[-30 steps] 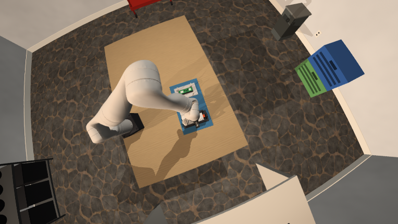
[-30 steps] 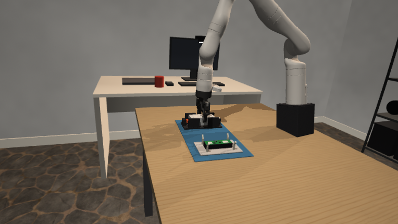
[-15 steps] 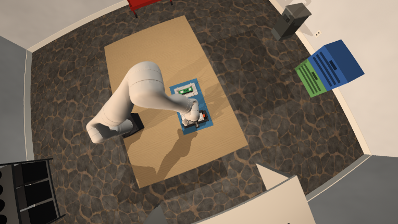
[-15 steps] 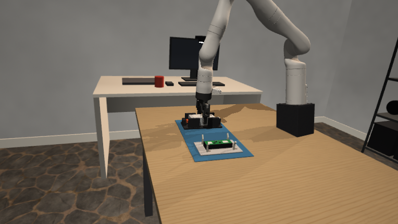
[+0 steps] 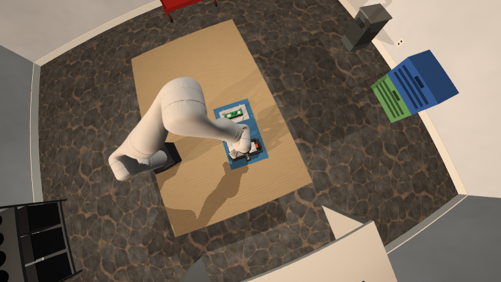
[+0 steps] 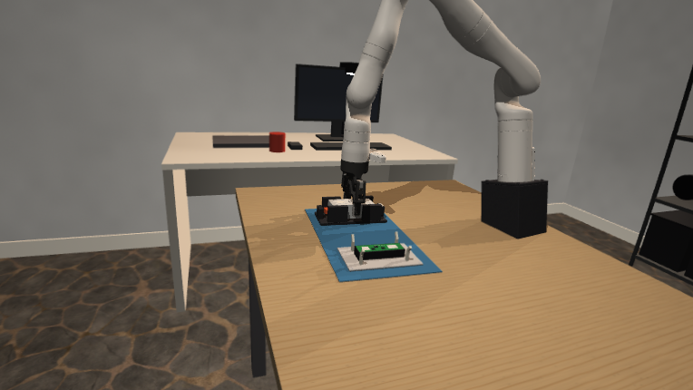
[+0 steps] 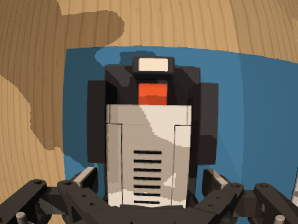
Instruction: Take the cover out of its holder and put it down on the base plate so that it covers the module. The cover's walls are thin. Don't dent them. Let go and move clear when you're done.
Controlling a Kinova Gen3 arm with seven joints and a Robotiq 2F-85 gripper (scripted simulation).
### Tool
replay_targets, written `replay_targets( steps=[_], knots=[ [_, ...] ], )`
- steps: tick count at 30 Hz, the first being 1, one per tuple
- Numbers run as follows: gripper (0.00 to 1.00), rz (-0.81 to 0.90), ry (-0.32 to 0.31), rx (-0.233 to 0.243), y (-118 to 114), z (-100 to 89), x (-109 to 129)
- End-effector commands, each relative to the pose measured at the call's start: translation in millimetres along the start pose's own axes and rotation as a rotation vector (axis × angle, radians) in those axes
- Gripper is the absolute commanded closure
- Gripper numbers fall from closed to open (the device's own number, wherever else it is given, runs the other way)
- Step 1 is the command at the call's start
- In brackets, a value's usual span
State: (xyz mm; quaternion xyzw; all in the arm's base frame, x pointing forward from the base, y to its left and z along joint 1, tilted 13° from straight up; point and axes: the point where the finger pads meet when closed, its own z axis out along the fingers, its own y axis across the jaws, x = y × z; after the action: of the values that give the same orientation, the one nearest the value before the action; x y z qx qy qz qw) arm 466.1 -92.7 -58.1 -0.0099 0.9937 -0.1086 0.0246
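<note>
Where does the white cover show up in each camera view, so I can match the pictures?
Top: the cover is mostly hidden under the wrist, in the black holder at the blue mat's lower end.
Exterior: a white strip in the holder, behind the open gripper, at the mat's far end.
Wrist: centre frame, the slotted white cover between the open fingers.
Shared landmark: the orange tab on the holder.
</note>
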Motion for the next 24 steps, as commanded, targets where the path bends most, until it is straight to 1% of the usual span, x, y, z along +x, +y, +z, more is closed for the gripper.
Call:
replay_targets(
  steps=[1, 18, 19, 24],
  knots=[
    [0.0, 0.0, -0.002, 0.0, 0.0, -0.8, -0.7],
    [0.0, 0.0, -0.002, 0.0, 0.2, -1.8, -0.9],
    [0.3, 0.0, -0.002, 0.0, 0.2, -1.7, -0.9],
    [0.3, 0.0, -0.002, 0.0, 0.2, -1.7, -0.9]
  ],
)
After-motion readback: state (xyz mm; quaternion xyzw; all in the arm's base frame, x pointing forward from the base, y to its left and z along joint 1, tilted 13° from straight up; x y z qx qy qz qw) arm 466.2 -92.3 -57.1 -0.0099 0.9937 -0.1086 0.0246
